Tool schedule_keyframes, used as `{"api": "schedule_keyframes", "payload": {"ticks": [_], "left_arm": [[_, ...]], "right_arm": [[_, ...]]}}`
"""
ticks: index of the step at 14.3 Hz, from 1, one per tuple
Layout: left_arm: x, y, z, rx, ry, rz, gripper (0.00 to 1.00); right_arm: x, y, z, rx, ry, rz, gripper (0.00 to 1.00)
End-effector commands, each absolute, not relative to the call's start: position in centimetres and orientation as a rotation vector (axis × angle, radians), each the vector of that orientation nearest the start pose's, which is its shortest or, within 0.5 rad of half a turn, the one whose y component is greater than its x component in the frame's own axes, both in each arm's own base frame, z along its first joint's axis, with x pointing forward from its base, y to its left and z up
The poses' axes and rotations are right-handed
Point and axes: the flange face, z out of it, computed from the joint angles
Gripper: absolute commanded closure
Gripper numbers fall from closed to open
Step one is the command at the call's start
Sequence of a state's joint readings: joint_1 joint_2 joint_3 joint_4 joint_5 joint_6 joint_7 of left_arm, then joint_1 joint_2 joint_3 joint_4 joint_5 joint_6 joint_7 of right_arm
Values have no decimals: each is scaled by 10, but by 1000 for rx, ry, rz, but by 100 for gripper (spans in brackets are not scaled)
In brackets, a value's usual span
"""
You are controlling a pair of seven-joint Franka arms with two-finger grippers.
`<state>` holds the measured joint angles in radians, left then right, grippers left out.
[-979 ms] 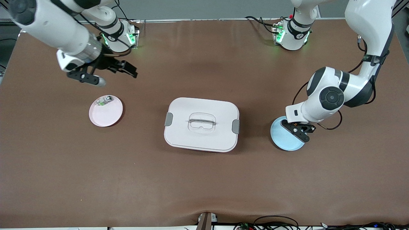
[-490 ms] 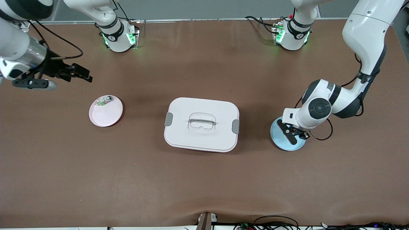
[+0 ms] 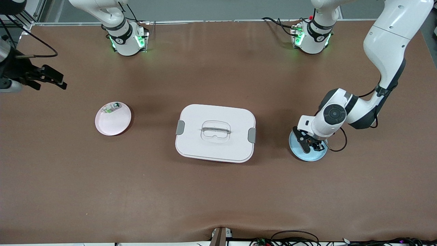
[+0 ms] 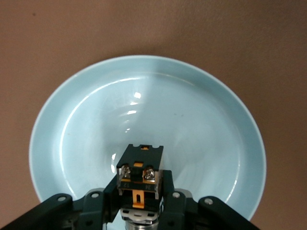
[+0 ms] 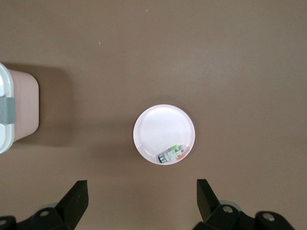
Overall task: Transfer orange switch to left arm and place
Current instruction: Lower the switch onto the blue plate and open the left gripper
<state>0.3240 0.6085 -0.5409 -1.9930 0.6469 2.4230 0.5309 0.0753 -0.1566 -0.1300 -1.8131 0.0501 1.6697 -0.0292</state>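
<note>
Table (image 3: pixel 218 191): brown surface carrying everything; both arm bases standing along its edge farthest from the front camera.
Left arm (image 3: pixel 385 51): reaching down toward its own end of the table; wrist bending low over the blue plate.
Right arm (image 3: pixel 112 20): moving up in the air; wrist hanging over its own end of the table.
Box (image 3: pixel 215 133): white, lid on, grey clips at both short sides; sitting mid-table, between the two grippers and well apart from both; one short end showing at the edge of the right wrist view (image 5: pixel 14 110).
Blue plate (image 3: pixel 307 155): lying directly under the left jaws; its bowl filling the left wrist view (image 4: pixel 201 124).
Pink plate (image 3: pixel 113 118): lying below and ahead of the right jaws, framed between the two fingertips in the right wrist view (image 5: pixel 164 133); well apart from them.
Left gripper (image 3: pixel 311 145): jaws standing narrow, clamping on the orange switch; hanging just above the blue plate.
Right gripper (image 3: pixel 41 80): jaws standing wide apart, holding nothing.
Green-and-silver component (image 5: pixel 171 154): resting at the pink plate's rim; clear of the right jaws.
Orange switch (image 4: pixel 140 173): sitting upright between the left jaws, gripped at both sides; black body with orange tabs; whether touching the plate, cannot tell.
</note>
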Motion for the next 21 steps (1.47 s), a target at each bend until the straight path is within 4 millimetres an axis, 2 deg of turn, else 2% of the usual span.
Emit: {"api": "schedule_keyframes", "payload": {"ticks": [1, 5, 7, 8, 9, 11, 13, 15, 18, 21], "left_arm": [[588, -123, 189, -2519, 1686, 47, 1], [596, -118, 219, -2599, 1504, 28, 0], [609, -116, 249, -2675, 1414, 23, 0], [622, -117, 271, -2712, 1362, 19, 0], [633, -115, 300, -2759, 1298, 27, 0], [656, -107, 347, -2877, 1179, 26, 0], [668, -99, 383, -2905, 1080, -4, 0], [674, -89, 409, -2935, 966, -20, 0], [680, -85, 450, -2988, 719, -98, 0], [672, -88, 479, -3064, 529, -109, 0]], "right_arm": [[535, -41, 616, -3097, 49, 1, 0], [568, -43, 635, -3119, 60, 0, 0], [577, -45, 637, -3121, 66, -17, 0], [579, -44, 637, -3122, 68, -20, 0], [579, -43, 637, -3115, 80, -15, 0], [569, -39, 626, -3098, 153, 123, 0], [566, -36, 627, -3094, 217, 142, 0], [561, -36, 622, -3091, 210, 168, 0], [540, -40, 617, -3082, 201, 186, 0], [532, -41, 623, -3080, 201, 151, 0]]}}
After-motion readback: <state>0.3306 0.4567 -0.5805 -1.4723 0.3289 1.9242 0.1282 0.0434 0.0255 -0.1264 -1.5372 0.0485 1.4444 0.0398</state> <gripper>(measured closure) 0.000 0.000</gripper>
